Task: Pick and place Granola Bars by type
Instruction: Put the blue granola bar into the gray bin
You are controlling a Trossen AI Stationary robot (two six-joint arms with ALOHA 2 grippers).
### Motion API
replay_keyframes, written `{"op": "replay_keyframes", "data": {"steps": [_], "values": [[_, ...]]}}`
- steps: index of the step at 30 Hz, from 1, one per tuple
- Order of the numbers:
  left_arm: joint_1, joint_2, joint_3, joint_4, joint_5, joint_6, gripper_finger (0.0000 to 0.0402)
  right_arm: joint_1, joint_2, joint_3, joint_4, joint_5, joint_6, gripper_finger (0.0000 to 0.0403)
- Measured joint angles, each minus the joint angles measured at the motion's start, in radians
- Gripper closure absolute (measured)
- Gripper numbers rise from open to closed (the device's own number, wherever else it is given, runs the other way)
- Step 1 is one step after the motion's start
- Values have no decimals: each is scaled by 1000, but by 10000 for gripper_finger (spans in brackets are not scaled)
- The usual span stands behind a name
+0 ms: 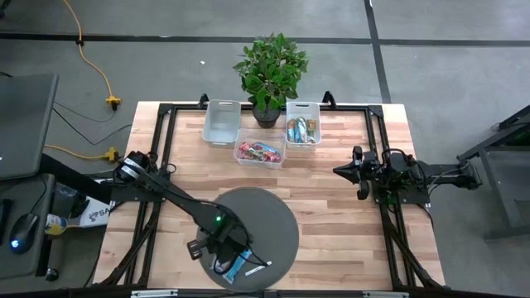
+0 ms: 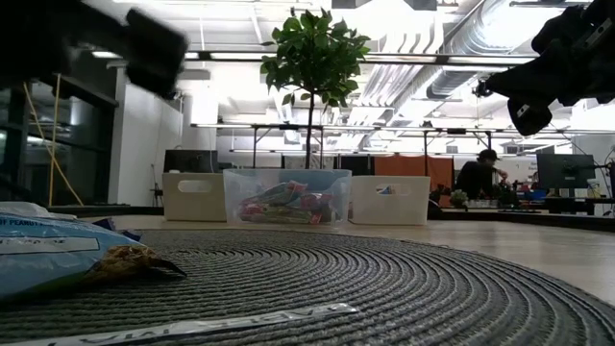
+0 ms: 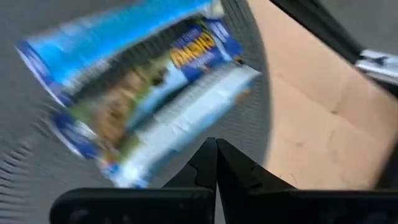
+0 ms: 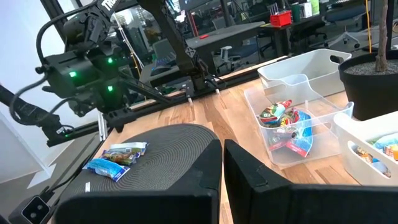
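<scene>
Showing yellow lettering, unreadable: blue granola bar [image 3: 143, 81]

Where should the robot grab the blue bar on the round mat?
Probably across the blue bar's short width, near its middle, coming straight down. It lies flat on the mat, long and thin, so only its narrow sides fit between fingers. The left gripper hovers shut right beside it and would need to open first. The right gripper waits far off.
</scene>
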Motion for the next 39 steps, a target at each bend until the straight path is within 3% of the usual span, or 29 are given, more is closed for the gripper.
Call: {"op": "replay_keyframes", "data": {"steps": [8, 17, 22, 26, 31, 35, 39], "values": [[0, 0, 0, 48, -10, 268, 401, 0, 0, 0, 0, 0, 0, 402], [0, 0, 0, 48, -130, 271, 401, 0, 0, 0, 0, 0, 0, 402], [0, 0, 0, 61, -134, 298, 394, 0, 0, 0, 0, 0, 0, 402], [0, 0, 0, 70, -119, 297, 354, 0, 0, 0, 0, 0, 0, 402], [0, 0, 0, 79, -115, 310, 270, 0, 0, 0, 0, 0, 0, 402], [1, 0, -22, 101, -74, 407, 211, 0, 0, 0, 0, 0, 0, 402], [-3, 1, -79, 115, -76, 512, 180, 0, 0, 0, 0, 0, 0, 402]]}}
